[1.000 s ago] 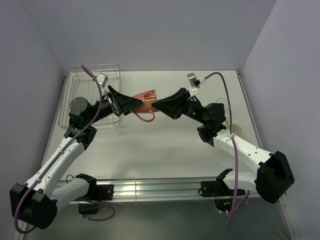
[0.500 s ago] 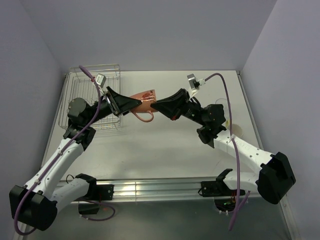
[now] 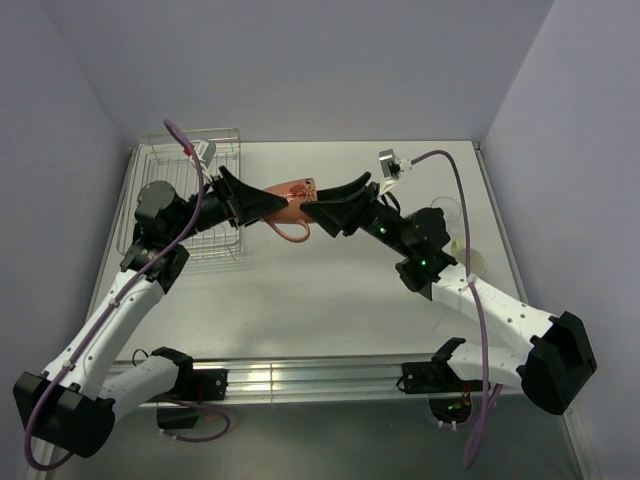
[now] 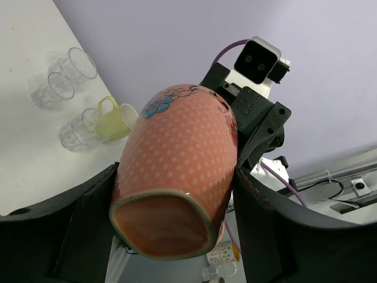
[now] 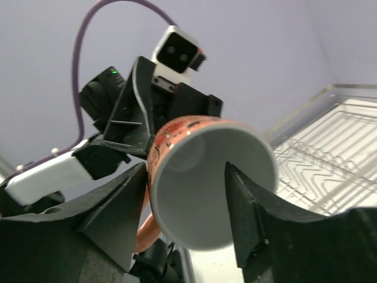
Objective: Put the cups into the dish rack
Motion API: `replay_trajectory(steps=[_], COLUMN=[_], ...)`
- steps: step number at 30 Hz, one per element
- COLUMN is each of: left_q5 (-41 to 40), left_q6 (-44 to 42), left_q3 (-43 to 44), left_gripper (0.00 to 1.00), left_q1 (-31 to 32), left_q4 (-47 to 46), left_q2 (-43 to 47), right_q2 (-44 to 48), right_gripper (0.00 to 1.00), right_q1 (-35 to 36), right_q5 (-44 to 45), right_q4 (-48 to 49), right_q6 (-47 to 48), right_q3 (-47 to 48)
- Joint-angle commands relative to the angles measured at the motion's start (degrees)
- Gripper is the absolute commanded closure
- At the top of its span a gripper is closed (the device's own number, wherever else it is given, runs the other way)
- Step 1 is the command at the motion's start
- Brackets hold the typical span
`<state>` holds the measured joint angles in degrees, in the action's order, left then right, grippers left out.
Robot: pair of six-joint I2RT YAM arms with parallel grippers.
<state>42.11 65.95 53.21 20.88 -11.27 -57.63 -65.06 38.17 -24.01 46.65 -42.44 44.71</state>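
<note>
An orange mug (image 3: 296, 197) with a white inside hangs in the air between both arms, right of the dish rack (image 3: 190, 135). My left gripper (image 3: 268, 206) is shut on the mug's body (image 4: 182, 159), its black fingers (image 4: 88, 218) pressing both sides near the base. My right gripper (image 3: 318, 208) stands open at the mug's mouth (image 5: 206, 183). One of its fingers (image 5: 247, 218) is inside the mug and the other is just outside the wall, apart from it. Three clear tumblers (image 4: 76, 63) stand on the table in the left wrist view.
A yellow-green mug (image 4: 115, 118) stands beside the tumblers at the table's right side. A white patterned mug (image 4: 227, 253) lies below the held mug. The wire rack (image 5: 330, 147) sits at the table's far left corner, against the walls.
My left gripper closed on the mug's base end. After that my right gripper opened off the mug's rim. The mug has risen slightly.
</note>
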Motion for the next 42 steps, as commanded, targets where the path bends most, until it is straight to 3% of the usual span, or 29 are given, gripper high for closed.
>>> replay_trajectory(steps=[1,6,12,17,20,21,25,33,36,42], left_q5=[0.08,-0.01,0.43,-4.39,-16.84,-25.67,-41.7,-60.2,-63.89,-69.34], left_q6=[-2.67,-4.69,-7.32,-13.56,-21.28,-25.05,-30.61,-36.68,-38.09,-40.64], left_q3=[7.08,10.41,14.28,21.57,30.96,36.12,48.98,85.98,89.69,84.69], left_gripper=[1.0,1.0,1.0,1.0,1.0,1.0,1.0,1.0,1.0,1.0], left_q1=[-0.31,-2.95,-11.2,-18.33,-19.92,-20.0,-20.62,-21.06,-23.34,-24.66], left_q4=[-2.36,1.42,5.28,15.9,26.77,29.17,36.57,54.57,54.78,51.87], left_q2=[-0.03,-1.78,-5.39,-12.5,-18.3,-21.79,-33.31,-64.58,-69.1,-70.95], right_q2=[3.53,6.25,7.93,6.96,5.12,3.72,-0.15,-7.88,-10.43,-14.65], right_gripper=[0.36,0.32,0.3,0.3,0.3,0.3,0.3,0.3,0.32,0.33], right_q1=[0.23,0.06,-0.12,-0.56,-0.47,-0.38,-0.47,-0.91,-1.08,-1.17], right_q5=[7.83,13.28,20.66,23.83,26.73,27.52,27.96,27.97,26.12,25.59], right_q4=[-6.73,-12.8,-20.35,-26.87,-32.49,-35.46,-41.11,-46.21,-46.21,-47.53], right_q6=[3.76,4.38,4.91,5.43,6.75,7.53,9.38,12.2,12.81,14.04], right_q3=[2.4,3.1,4.94,8.63,11.87,12.94,17.25,23.31,24.99,26.13])
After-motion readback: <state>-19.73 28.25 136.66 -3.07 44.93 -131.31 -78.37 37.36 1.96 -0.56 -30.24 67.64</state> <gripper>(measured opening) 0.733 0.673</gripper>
